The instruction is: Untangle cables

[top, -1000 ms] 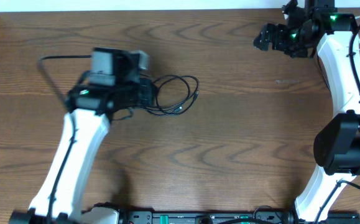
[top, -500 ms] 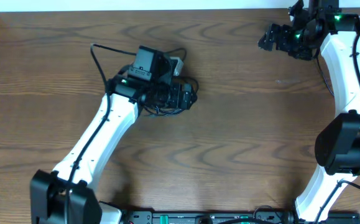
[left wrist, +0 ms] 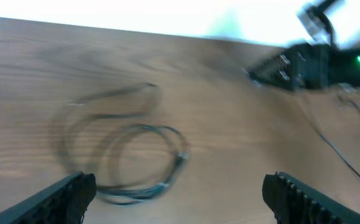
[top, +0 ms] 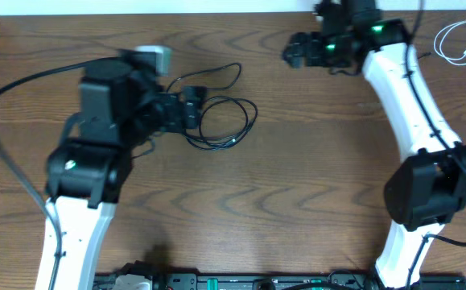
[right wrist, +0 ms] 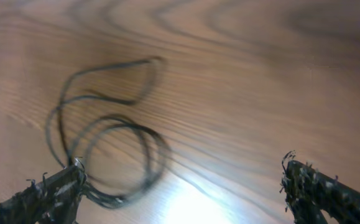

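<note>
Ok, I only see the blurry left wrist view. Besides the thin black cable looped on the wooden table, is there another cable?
Observer: Yes, a short white cable lies coiled near the table's top-right corner overhead.
Operator: Is the right gripper holding anything?
Observer: No, the right gripper is open and empty, facing the thin black cable.
Operator: Is mine touching it?
Observer: Overhead, the open left gripper sits at the loops' left edge; it's well above them, not touching.
</note>
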Robot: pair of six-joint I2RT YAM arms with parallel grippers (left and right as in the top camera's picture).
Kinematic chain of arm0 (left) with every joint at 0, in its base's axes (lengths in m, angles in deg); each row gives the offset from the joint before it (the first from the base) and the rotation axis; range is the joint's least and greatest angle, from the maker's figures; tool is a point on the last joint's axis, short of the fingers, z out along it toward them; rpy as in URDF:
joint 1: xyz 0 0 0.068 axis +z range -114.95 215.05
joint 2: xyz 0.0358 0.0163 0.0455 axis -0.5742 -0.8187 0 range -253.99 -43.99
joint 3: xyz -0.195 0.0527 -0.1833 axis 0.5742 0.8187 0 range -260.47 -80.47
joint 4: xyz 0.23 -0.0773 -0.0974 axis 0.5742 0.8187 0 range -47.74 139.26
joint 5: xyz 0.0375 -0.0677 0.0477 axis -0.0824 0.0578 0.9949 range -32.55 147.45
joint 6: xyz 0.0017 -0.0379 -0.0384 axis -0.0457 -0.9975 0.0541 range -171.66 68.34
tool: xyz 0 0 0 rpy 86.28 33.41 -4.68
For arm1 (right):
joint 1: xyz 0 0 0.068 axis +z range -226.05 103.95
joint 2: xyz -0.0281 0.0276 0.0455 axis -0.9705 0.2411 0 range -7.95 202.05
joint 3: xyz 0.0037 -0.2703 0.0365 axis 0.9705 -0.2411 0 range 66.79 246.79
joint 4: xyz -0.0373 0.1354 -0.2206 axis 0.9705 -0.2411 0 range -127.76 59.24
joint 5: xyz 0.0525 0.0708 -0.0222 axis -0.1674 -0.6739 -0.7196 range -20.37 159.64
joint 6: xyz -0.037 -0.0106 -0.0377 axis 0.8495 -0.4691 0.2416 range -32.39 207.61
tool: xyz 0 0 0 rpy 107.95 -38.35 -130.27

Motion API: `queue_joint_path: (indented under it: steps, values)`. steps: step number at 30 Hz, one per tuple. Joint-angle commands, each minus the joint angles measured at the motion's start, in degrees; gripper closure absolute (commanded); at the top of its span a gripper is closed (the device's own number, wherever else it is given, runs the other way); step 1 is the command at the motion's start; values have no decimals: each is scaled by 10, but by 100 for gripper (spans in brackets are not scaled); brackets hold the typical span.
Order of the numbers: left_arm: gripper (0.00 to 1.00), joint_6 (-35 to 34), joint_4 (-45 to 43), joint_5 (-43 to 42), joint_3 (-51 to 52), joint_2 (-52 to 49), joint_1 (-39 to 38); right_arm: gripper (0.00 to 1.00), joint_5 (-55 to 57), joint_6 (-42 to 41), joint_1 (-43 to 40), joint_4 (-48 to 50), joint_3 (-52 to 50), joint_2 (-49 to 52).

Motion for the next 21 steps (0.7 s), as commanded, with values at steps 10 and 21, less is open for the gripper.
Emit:
queue_joint_path:
  steps: [10,21]
  values:
    - [9,-11,85,85,-9,21,135,1,45,237,137,189,2,140]
    - [9,-11,108,85,-9,9,138,3,12,288,172,296,2,215]
